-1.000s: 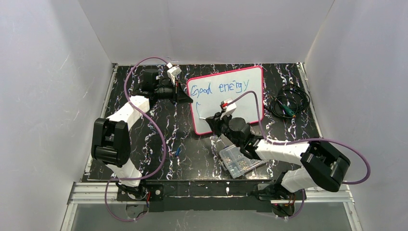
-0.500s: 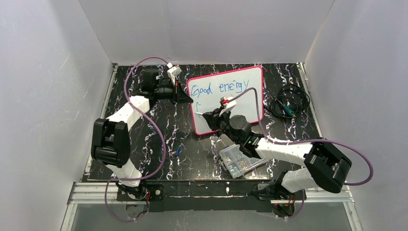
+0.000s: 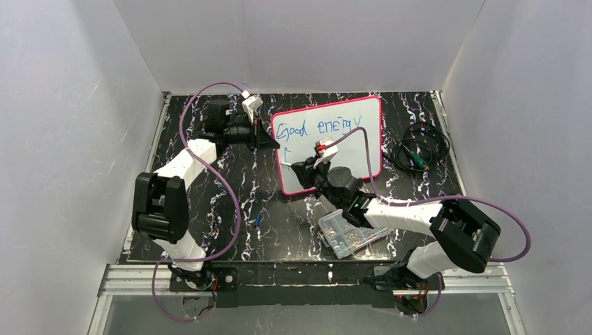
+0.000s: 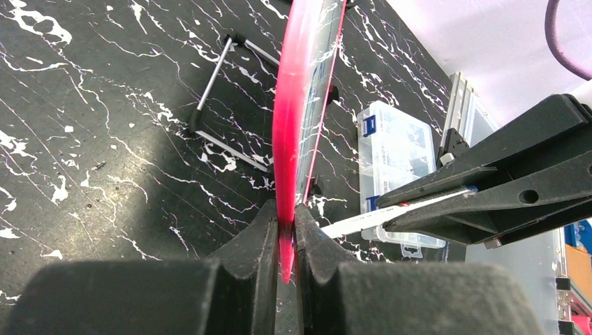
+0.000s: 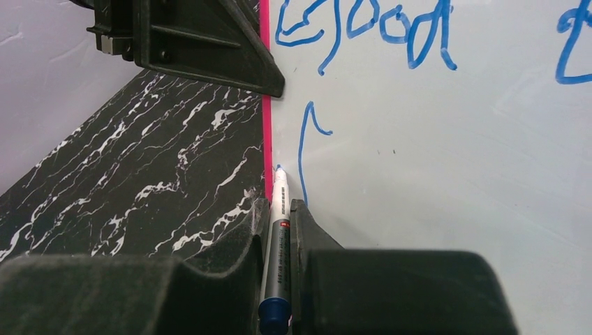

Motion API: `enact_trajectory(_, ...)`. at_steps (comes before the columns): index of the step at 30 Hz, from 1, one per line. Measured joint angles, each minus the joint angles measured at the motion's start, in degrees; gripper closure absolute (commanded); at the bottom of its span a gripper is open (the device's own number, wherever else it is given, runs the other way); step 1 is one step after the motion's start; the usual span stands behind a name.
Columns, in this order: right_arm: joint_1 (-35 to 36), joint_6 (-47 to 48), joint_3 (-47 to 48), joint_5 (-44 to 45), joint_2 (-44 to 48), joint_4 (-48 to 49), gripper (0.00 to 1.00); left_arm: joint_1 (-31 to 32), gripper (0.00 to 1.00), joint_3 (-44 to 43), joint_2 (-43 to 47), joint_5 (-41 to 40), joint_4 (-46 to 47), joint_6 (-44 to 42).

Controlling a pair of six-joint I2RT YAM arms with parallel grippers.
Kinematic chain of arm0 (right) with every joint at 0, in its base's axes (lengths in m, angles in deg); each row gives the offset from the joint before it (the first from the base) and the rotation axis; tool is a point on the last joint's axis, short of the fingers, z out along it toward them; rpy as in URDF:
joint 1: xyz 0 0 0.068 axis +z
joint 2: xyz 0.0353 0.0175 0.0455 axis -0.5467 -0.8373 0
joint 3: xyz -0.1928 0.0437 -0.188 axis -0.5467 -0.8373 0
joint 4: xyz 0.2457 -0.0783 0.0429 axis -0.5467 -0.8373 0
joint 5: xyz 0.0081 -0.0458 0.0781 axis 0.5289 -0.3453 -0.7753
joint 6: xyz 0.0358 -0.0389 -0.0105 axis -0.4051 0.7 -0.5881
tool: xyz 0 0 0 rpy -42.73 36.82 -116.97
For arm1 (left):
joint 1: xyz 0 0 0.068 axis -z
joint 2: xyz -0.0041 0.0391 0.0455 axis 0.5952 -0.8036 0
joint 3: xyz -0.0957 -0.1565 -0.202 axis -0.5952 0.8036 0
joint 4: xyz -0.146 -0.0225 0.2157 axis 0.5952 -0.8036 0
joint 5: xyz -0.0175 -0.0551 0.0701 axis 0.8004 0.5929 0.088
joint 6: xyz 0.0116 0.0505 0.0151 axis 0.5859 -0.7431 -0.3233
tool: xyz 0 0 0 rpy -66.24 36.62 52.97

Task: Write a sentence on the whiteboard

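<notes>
Sentence (image 3: pixel 317 129) "Good energy" from above | right wrist — marker (image 5: pixel 278 244) near whiteboard (image 5: pixel 433 174) frame

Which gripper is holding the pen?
The right gripper: it is shut on the marker, whose tip points at the whiteboard. The left gripper pinches the whiteboard's pink edge instead.

L arm (image 3: pixel 183 162) reaches fwd, elbow bent, wrist approx. level; L gripper (image 4: pixel 283 215) pinched tight on the whiteboard (image 4: pixel 292 132) edge. R arm (image 3: pixel 405 213) stretches low, fwd and leftward; R gripper (image 5: pixel 279 209) clamped on a marker (image 5: pixel 278 251), tip pointing away from wrist.
</notes>
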Motion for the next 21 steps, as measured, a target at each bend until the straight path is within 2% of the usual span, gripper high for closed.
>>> enact_trajectory(11,0.02,0.83,-0.79,4.28,1.42,0.52,0.99,0.0,1.0,0.0,0.02,-0.13,0.02,-0.15)
enact_trajectory(21,-0.04,1.27,-1.09,3.98,5.01,-0.46,0.99,-0.02,1.0,0.0,0.33,0.07,0.0,-0.13)
